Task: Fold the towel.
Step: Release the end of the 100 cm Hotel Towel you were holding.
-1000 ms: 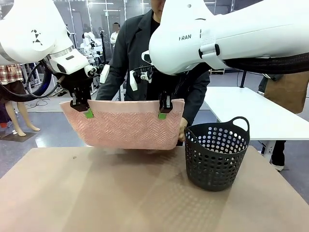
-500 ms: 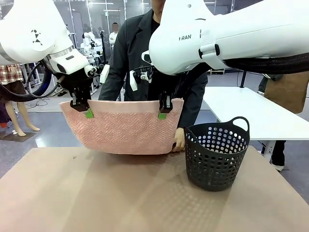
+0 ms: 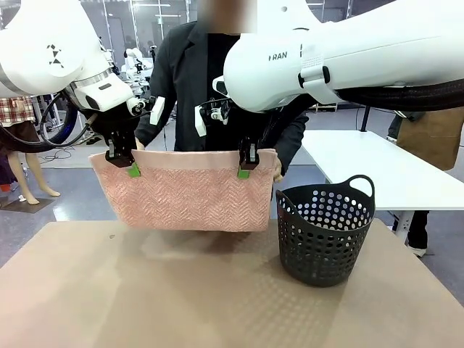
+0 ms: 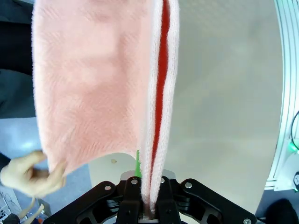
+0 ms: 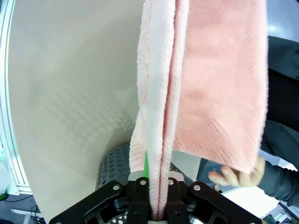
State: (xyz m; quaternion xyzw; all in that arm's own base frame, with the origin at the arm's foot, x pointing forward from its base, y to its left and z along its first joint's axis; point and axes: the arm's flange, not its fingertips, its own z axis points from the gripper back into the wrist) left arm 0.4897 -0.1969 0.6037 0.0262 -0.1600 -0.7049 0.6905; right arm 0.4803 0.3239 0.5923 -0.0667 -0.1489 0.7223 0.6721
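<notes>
The salmon-pink towel [image 3: 185,192] hangs in the air above the table, stretched between my two grippers by its top edge. My left gripper [image 3: 133,170] is shut on the top left corner and my right gripper [image 3: 244,172] is shut on the top right. In the left wrist view, the towel [image 4: 93,84] runs up from my shut gripper [image 4: 150,205] in two layers, and a person's hand [image 4: 30,172] holds the far layer's corner. In the right wrist view, the towel [image 5: 215,84] is pinched in my gripper [image 5: 158,205], with a hand [image 5: 238,175] on the far layer.
A dark perforated basket [image 3: 324,228] stands on the brown table [image 3: 181,290] at the right, just beside the towel's right end. The person in a dark jacket [image 3: 181,80] stands right behind the towel. A white table [image 3: 377,167] is at the far right.
The person's hand at the towel's right side has risen from the lower corner to near the top edge, bringing the back layer up. Both grippers have kept their places.
</notes>
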